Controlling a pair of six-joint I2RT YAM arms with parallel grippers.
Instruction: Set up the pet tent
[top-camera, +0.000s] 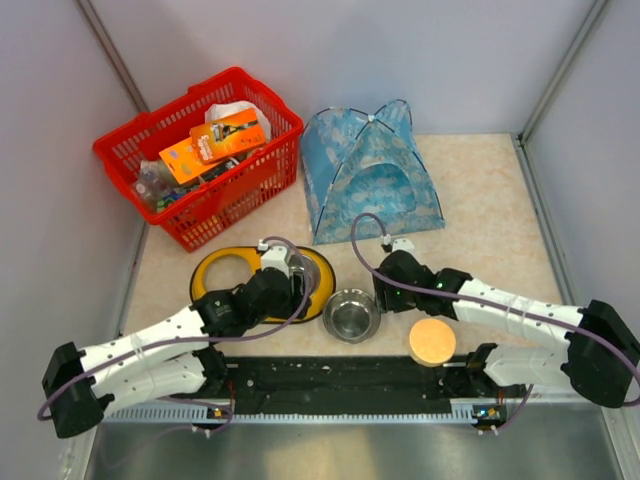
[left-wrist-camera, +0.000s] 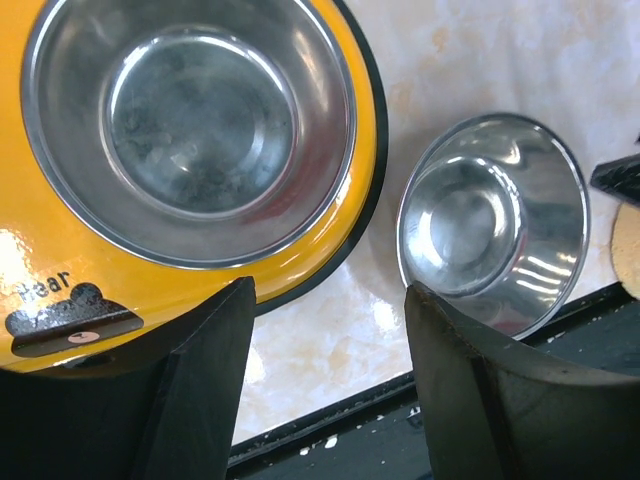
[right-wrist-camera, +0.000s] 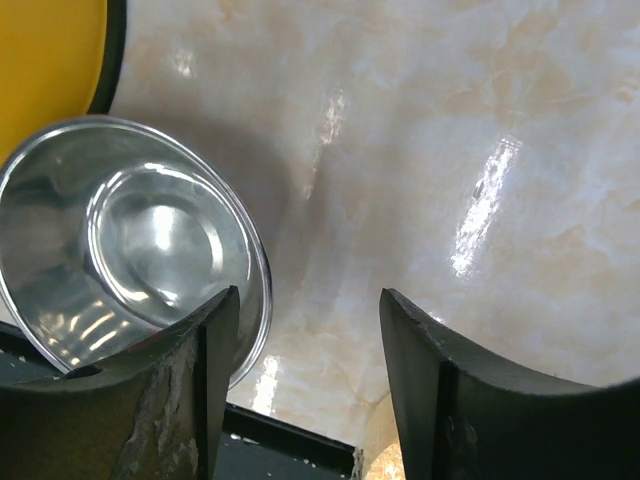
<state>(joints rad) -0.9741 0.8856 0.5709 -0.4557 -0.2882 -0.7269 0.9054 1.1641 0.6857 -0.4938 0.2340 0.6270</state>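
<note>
Two grippers are in view, both with jaws parted and the loose bowl's rim between the right one's fingers. The left gripper hangs over bare table, in the gap between two steel bowls. The seated bowl lies ahead and to its left, sunk in the single yellow feeder. The loose bowl stands ahead and to its right, clear of the feeder's dark rim. The right gripper hovers at the edge of that loose bowl, with the rim between its fingers. One round tan disc lies nearer the arm bases, close by the right arm.

Farther out, straight ahead of the right gripper and well apart from it, stands the one pet tent. It is upright and domed, light blue with a white print. Thin dark poles meet at its peak, and its arched doorway faces the arms. One red basket, full of packets, sits just beside the tent, ahead of the left gripper.
</note>
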